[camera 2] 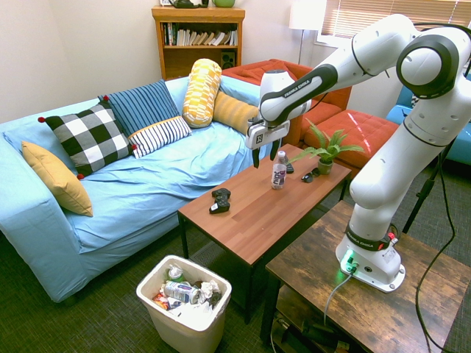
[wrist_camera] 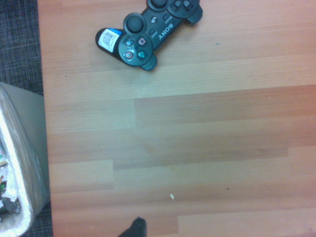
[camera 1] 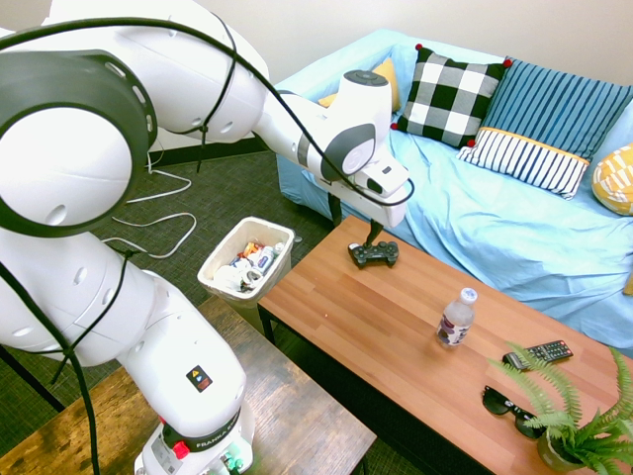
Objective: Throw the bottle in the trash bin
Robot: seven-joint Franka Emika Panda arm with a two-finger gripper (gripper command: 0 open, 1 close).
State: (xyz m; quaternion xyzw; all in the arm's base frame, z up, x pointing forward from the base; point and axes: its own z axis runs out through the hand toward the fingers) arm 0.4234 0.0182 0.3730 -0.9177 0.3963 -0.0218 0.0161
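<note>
The bottle (camera 1: 456, 319) (camera 2: 279, 170) stands upright on the wooden coffee table (camera 1: 376, 317) (camera 2: 250, 213), a clear bottle with a white cap and a dark label band. My gripper (camera 1: 374, 233) (camera 2: 263, 157) hangs above the table, fingers pointing down, open and empty. It is apart from the bottle, on the side toward the trash bin. The trash bin (camera 1: 247, 259) (camera 2: 185, 301) (wrist_camera: 19, 163), white and filled with mixed rubbish, stands on the floor beside the table's end.
A black game controller (camera 1: 374, 254) (camera 2: 219, 200) (wrist_camera: 148, 34) lies on the table near the gripper. A remote (camera 1: 537, 353), sunglasses (camera 1: 509, 408) and a potted fern (camera 1: 584, 426) sit at the table's far end. A blue sofa (camera 2: 147, 184) with cushions runs behind.
</note>
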